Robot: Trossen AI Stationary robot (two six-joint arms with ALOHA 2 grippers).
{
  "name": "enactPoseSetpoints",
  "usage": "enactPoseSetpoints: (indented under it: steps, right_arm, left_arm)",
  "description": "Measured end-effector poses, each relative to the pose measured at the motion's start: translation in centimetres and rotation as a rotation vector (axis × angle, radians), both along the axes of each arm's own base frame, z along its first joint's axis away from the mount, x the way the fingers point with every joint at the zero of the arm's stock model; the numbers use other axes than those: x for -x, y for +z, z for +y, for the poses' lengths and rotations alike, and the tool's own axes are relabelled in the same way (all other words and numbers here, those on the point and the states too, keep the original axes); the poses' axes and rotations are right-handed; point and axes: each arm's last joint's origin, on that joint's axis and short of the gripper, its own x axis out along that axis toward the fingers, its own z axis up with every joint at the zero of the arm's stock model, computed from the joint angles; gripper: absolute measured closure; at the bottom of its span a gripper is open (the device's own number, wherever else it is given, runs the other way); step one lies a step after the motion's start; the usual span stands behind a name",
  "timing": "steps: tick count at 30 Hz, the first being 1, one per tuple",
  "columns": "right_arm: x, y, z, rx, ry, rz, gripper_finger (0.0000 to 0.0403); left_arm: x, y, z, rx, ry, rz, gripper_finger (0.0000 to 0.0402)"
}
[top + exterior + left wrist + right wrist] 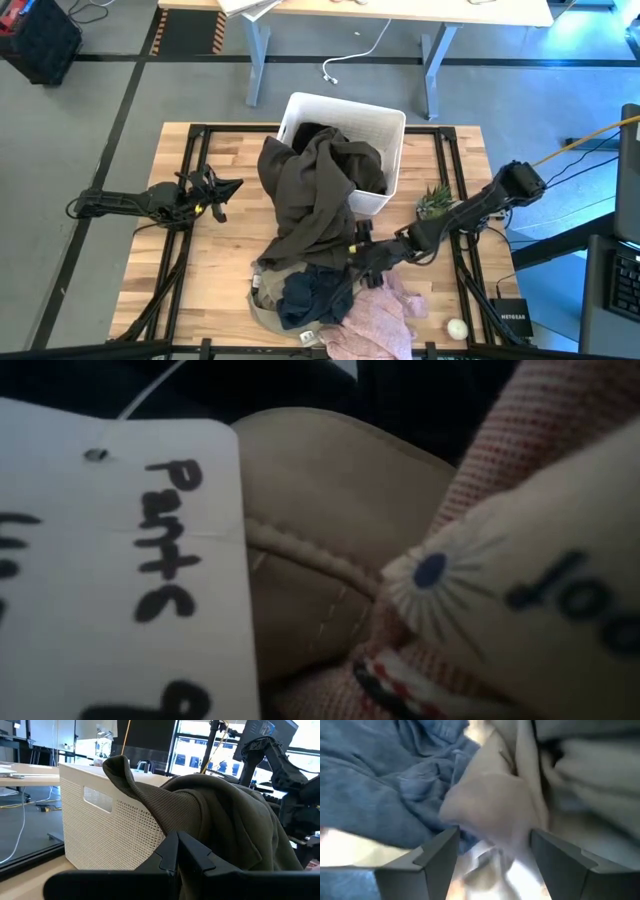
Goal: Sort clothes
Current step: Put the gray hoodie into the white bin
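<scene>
A white bin (385, 130) at the table's far middle holds a black garment (318, 134). A large olive-green garment (312, 195) hangs over the bin's near rim, and its lower end lies on the pile. Near the front edge lie a dark navy garment (308, 295), a grey-beige one (262, 300) and a pale pink one (375, 315). My right gripper (352, 258) is open and slants down over the pile. Its fingers stand on either side of a pale fabric fold (490, 810), beside the navy cloth (380, 785). My left gripper (228, 187) waits shut at the left. My right gripper has its open fingers (442, 855) on either side of the pale fold (492, 827), coming slanting down from the table's right. Whether they touch the cloth cannot be told.
A small green plant (435, 200) stands right of the bin. A white ball (457, 327) and a black box (512, 318) lie at the near right. Handwritten paper tags (120, 560) on the beige (320, 510) and pink (540, 440) cloth fill the low view.
</scene>
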Motion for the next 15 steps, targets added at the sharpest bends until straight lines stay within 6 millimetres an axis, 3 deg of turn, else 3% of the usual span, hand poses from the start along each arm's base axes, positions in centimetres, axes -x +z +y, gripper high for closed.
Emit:
enactPoseSetpoints:
  steps: [8,15]
  right_arm:
    - [-2.8,-3.4,-0.6,0.448,0.057,-0.069,0.0143]
    - [-4.5,-5.8,-2.2,0.41,0.099,0.013,0.0153]
  left_arm:
    - [0.0,0.0,0.0,0.001,0.001,-0.001,0.0398]
    - [0.0,-0.1,0.0,0.018,-0.001,-0.002,0.0398]
